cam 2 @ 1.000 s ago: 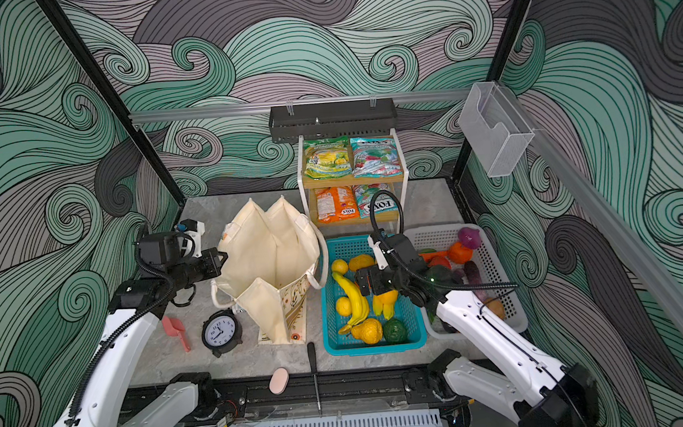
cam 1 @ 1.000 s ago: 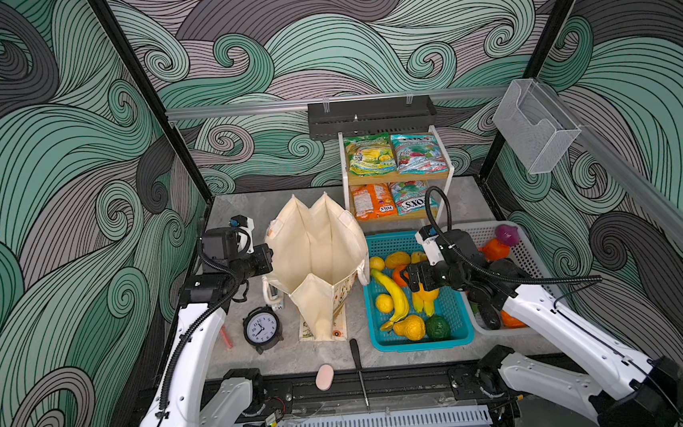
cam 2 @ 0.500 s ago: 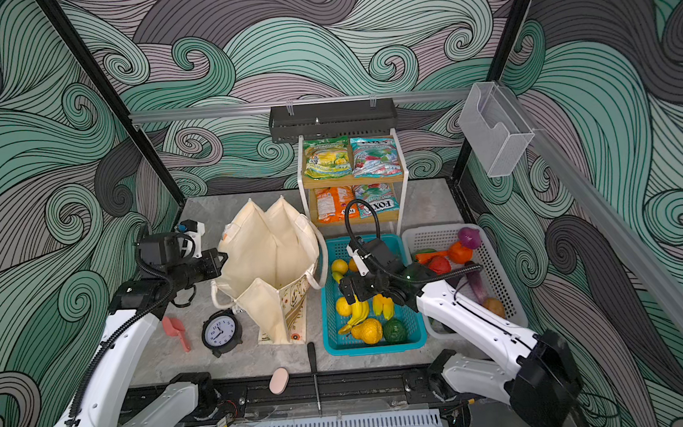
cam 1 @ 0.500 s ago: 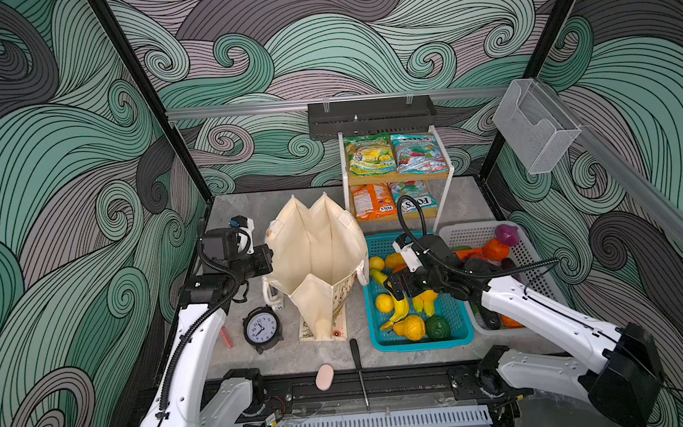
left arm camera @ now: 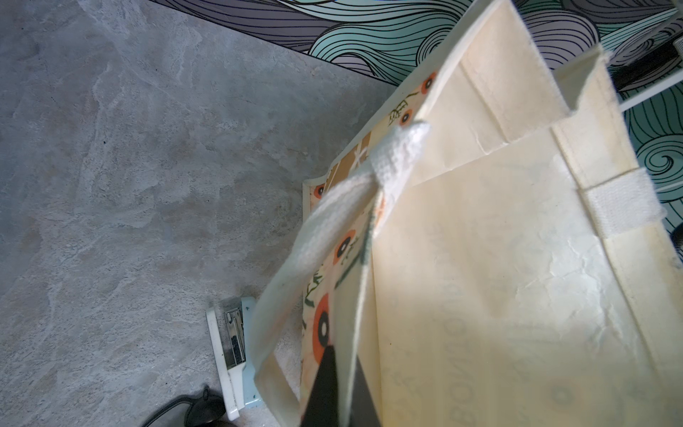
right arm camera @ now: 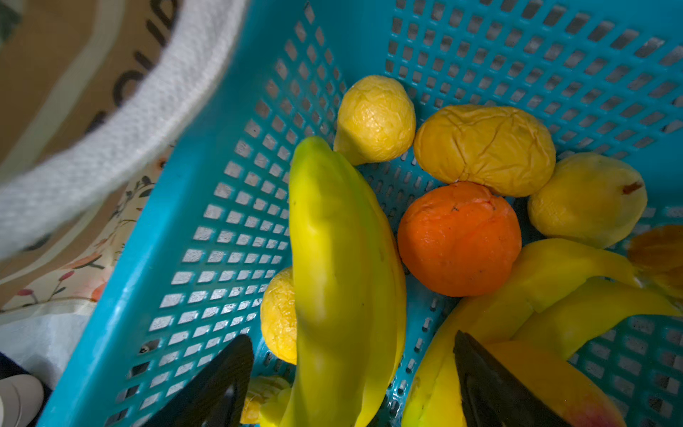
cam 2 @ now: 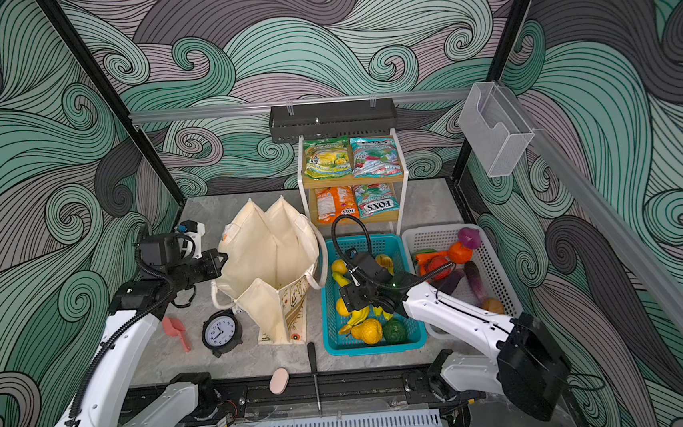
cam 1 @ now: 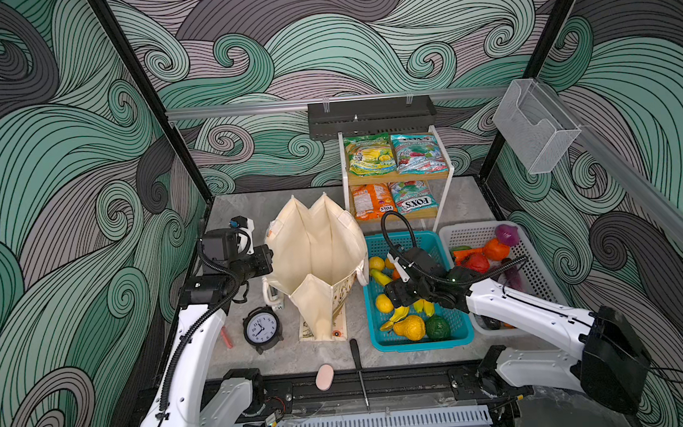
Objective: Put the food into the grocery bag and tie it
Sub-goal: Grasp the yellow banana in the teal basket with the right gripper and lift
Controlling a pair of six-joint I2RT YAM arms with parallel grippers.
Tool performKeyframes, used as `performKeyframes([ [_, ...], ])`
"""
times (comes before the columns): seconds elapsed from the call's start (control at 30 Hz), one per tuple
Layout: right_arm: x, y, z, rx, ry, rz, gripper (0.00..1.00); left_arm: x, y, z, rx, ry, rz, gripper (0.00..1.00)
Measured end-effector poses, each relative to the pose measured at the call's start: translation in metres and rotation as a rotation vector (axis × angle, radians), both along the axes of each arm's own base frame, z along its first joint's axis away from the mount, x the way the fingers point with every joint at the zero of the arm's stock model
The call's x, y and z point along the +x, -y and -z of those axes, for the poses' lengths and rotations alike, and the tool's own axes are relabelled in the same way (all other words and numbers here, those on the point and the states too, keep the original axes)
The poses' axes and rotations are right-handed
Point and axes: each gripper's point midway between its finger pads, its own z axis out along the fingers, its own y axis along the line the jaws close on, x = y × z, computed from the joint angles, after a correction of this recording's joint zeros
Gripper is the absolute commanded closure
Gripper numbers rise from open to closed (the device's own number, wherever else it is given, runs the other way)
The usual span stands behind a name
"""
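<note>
Banana (right arm camera: 332, 222) straddled by gaping right claw (right arm camera: 349, 340); left claw (left arm camera: 343, 356) pinches grocery bag (left arm camera: 480, 258).

There are four snack packets (cam 1: 369, 154), one teal basket (cam 1: 421, 345), one white basket (cam 1: 474, 233), one cream tote bag (cam 1: 313, 250), one black clock (cam 1: 261, 328), one screwdriver (cam 1: 358, 363) and one pink pad (cam 1: 325, 377).

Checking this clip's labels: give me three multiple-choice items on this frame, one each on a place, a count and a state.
1. Relative to the grocery bag, the clock stands: A inside it; B beside it, on the table; C behind it.
2. Snack packets on the rack: A four; B two; C six.
3. Around the banana, the right hand is: A clamped shut; B absent; C open, a finger each side.
Answers: B, it stands by the bag's base; A, two per shelf; C, gaps show.
</note>
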Motion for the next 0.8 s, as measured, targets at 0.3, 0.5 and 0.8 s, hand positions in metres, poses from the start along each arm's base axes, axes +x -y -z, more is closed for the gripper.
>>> performKeyframes([
  [0.3,0.006,-0.004,0.010,-0.018,0.014,0.016,0.23,0.000,0.000,0.000,0.000,0.001,0.000,1.00],
  [0.5,0.010,-0.004,0.027,-0.051,0.003,0.022,0.35,0.000,0.000,0.000,-0.001,0.002,0.000,1.00],
  [0.8,0.016,-0.001,0.042,-0.097,0.009,0.047,0.58,0.000,0.000,0.000,-0.001,0.001,0.001,1.00],
])
